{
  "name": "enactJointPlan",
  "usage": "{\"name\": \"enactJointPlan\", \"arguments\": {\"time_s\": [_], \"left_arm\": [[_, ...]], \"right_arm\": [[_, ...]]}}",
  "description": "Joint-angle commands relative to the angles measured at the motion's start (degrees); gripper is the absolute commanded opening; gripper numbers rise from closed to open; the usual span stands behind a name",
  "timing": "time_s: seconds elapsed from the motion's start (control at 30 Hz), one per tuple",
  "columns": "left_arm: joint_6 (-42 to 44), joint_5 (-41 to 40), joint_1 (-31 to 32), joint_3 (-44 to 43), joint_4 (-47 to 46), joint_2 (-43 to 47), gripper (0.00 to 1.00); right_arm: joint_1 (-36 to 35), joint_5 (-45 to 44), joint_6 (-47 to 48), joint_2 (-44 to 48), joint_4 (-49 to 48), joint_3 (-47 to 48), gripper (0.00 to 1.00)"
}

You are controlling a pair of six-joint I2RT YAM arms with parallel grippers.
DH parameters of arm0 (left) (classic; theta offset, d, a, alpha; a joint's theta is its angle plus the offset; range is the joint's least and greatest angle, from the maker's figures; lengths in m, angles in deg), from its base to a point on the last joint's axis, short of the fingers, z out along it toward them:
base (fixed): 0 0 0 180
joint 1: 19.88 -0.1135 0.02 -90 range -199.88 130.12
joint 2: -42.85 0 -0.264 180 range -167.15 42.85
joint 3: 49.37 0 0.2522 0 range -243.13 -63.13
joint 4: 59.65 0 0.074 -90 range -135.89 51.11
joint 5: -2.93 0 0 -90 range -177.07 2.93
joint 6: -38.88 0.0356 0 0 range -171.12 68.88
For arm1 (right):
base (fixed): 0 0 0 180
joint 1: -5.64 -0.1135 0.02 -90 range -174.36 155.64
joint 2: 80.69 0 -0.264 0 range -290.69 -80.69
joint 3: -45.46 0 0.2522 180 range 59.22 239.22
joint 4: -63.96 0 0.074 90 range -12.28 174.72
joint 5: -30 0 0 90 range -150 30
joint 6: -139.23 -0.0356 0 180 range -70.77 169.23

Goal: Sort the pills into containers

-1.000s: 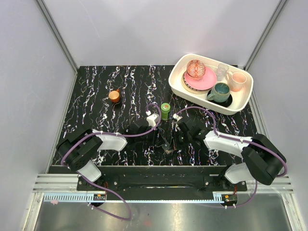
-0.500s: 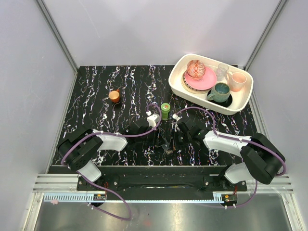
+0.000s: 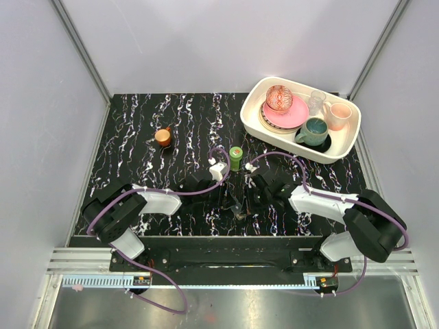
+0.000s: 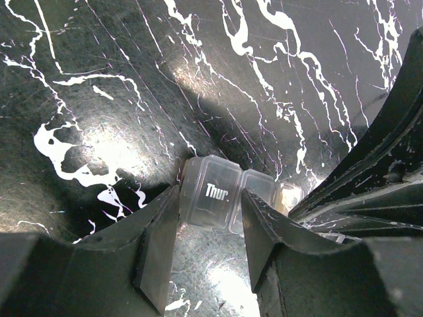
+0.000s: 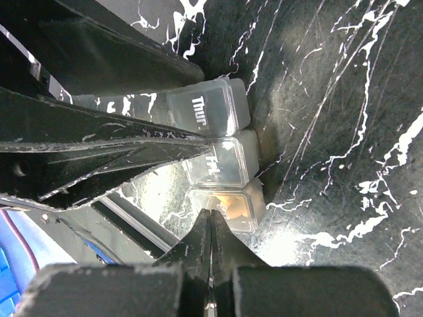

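Observation:
The pill box is a short clear strip of square compartments on the black marbled table, small in the top view. Its lids read "Thur." and "Fri.", and the last compartment holds orange pills. My left gripper clamps the "Thur." compartment between both fingers; both fingers show in the right wrist view. My right gripper is shut and empty, with its tips at the near edge of the compartment holding the pills. The two grippers meet over the box in the top view, left and right.
A green bottle stands just behind the grippers. A small orange cup sits at the back left. A white tray at the back right holds plates, cups and a bowl.
Almost nothing has changed. The right arm has shifted very slightly towards the pill box. The left arm and the box hold still.

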Motion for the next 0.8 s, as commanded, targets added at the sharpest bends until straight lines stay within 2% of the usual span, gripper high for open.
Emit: {"name": "enactJointPlan", "arguments": {"time_s": [0.0, 0.5, 0.77], "left_arm": [[1.09, -0.11, 0.59, 0.28, 3.97, -1.99, 0.45], [1.09, -0.11, 0.50, 0.37, 3.88, -1.99, 0.45], [1.09, -0.11, 0.59, 0.37, 3.97, -1.90, 0.45]], "right_arm": [[-1.45, -6.16, 1.33, -1.25, 4.85, 1.30, 0.00], [-3.39, -11.71, 0.45, -2.48, 6.26, 1.04, 0.00], [-3.39, -9.77, 0.98, 5.95, 3.89, 0.08, 0.01]]}}
